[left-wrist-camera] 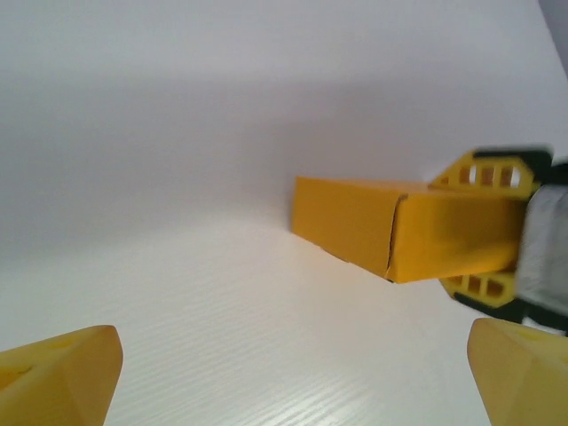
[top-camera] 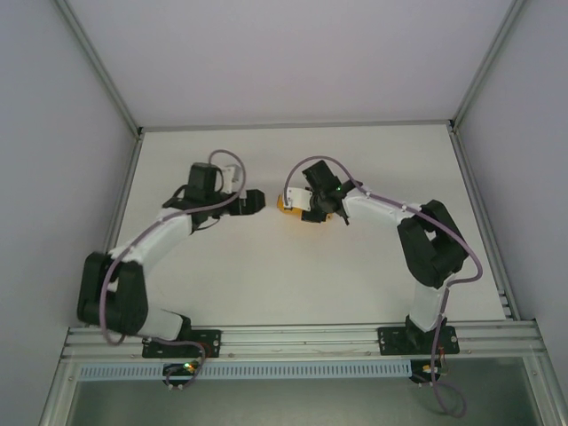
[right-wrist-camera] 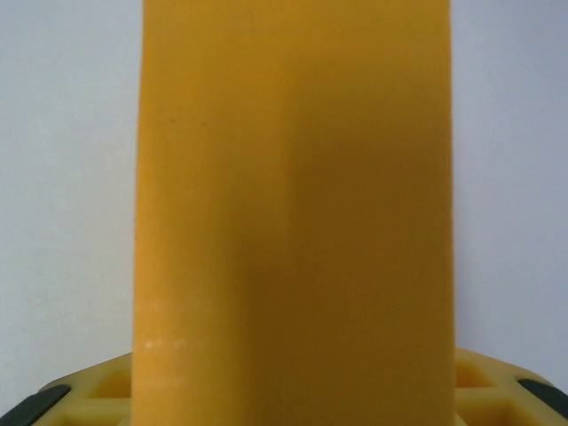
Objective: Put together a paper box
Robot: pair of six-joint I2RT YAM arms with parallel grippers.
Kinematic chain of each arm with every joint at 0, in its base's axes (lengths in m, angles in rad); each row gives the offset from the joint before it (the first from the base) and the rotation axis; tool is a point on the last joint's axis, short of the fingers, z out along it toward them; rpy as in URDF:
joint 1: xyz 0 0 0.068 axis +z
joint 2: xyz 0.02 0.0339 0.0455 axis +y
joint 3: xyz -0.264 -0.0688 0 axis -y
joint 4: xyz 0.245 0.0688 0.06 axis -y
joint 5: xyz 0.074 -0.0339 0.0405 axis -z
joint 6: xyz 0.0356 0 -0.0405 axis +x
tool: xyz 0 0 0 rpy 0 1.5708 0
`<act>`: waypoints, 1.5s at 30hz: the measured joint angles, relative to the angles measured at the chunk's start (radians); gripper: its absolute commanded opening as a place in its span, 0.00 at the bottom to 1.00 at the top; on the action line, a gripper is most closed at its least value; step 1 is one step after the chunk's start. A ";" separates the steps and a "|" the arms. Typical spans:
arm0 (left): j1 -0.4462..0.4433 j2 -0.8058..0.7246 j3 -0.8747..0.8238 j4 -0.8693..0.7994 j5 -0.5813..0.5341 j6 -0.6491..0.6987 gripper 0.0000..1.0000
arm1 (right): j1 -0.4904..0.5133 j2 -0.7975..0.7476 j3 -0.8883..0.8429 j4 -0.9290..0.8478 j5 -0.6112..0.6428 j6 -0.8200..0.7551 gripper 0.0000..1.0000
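On the table (top-camera: pixel 266 275), the box (top-camera: pixel 286 204) sat at centre, between the arms. It appeared fully formed: closed, rectangular, visible end flap shut along its seam; the gripped end was hidden. The right gripper (top-camera: pixel 308 206) clamped one end. The left gripper (top-camera: pixel 256 201) stood wide open, just clear. Assembly judged essentially complete; only letting go remained

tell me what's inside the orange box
Nothing inside shows: the paper box has its near end folded shut, and the right gripper clamps the far part, hiding that end.
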 measured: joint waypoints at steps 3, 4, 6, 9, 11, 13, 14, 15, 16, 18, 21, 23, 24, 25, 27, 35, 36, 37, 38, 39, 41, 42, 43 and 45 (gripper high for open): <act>0.060 -0.116 -0.008 -0.020 -0.101 -0.021 1.00 | 0.039 -0.001 -0.064 0.161 0.101 -0.063 0.48; 0.078 -0.143 -0.019 -0.021 -0.128 -0.027 1.00 | 0.051 -0.001 -0.085 0.215 0.128 -0.087 0.49; 0.115 -0.188 -0.056 -0.023 -0.172 -0.042 1.00 | 0.074 0.006 -0.125 0.340 0.178 -0.142 0.51; 0.150 -0.210 -0.114 -0.034 -0.203 -0.058 1.00 | 0.098 0.036 -0.174 0.508 0.220 -0.214 0.58; 0.163 -0.210 -0.147 -0.041 -0.209 -0.064 1.00 | 0.100 0.053 -0.200 0.561 0.228 -0.240 0.64; 0.167 -0.209 -0.165 -0.047 -0.209 -0.068 1.00 | 0.100 0.055 -0.228 0.588 0.227 -0.254 0.66; 0.168 -0.209 -0.169 -0.047 -0.208 -0.068 1.00 | 0.100 0.055 -0.248 0.610 0.227 -0.260 0.68; 0.168 -0.209 -0.170 -0.047 -0.205 -0.068 1.00 | 0.100 0.055 -0.264 0.624 0.224 -0.263 0.69; 0.168 -0.208 -0.170 -0.043 -0.203 -0.068 1.00 | 0.100 0.055 -0.280 0.634 0.222 -0.263 0.70; 0.168 -0.206 -0.170 -0.037 -0.193 -0.069 1.00 | 0.100 0.055 -0.307 0.639 0.220 -0.262 0.75; 0.168 -0.196 -0.170 -0.030 -0.182 -0.071 1.00 | 0.102 0.037 -0.318 0.647 0.217 -0.251 0.90; 0.168 -0.188 -0.170 -0.027 -0.174 -0.071 1.00 | 0.107 0.019 -0.319 0.625 0.216 -0.236 0.98; 0.168 -0.187 -0.170 -0.027 -0.173 -0.071 1.00 | 0.109 0.010 -0.319 0.608 0.216 -0.231 1.00; 0.168 -0.187 -0.170 -0.027 -0.171 -0.071 1.00 | 0.113 0.000 -0.319 0.589 0.215 -0.225 1.00; 0.168 -0.187 -0.170 -0.026 -0.171 -0.071 1.00 | 0.121 -0.027 -0.319 0.530 0.211 -0.203 1.00; 0.179 -0.187 -0.170 -0.026 -0.214 -0.064 1.00 | 0.126 -0.220 -0.226 0.143 0.107 -0.027 1.00; 0.181 -0.187 -0.170 -0.025 -0.228 -0.059 1.00 | 0.124 -0.259 -0.219 0.121 0.102 0.008 0.99; 0.185 -0.187 -0.170 -0.023 -0.249 -0.050 1.00 | 0.119 -0.300 -0.217 0.108 0.098 0.054 1.00; 0.192 -0.187 -0.170 -0.019 -0.272 -0.041 1.00 | 0.107 -0.352 -0.218 0.099 0.095 0.117 1.00; 0.203 -0.186 -0.170 -0.012 -0.294 -0.031 1.00 | 0.088 -0.395 -0.220 0.097 0.090 0.181 1.00; 0.241 -0.174 -0.170 0.018 -0.338 -0.004 1.00 | 0.021 -0.484 -0.244 0.119 0.080 0.330 1.00; 0.262 -0.163 -0.170 0.035 -0.352 0.010 1.00 | -0.027 -0.533 -0.272 0.140 0.076 0.408 1.00; 0.287 -0.148 -0.170 0.058 -0.366 0.030 1.00 | -0.080 -0.579 -0.309 0.170 0.074 0.480 1.00; 0.327 -0.116 -0.186 0.139 -0.407 0.073 1.00 | -0.198 -0.669 -0.424 0.269 0.077 0.616 0.99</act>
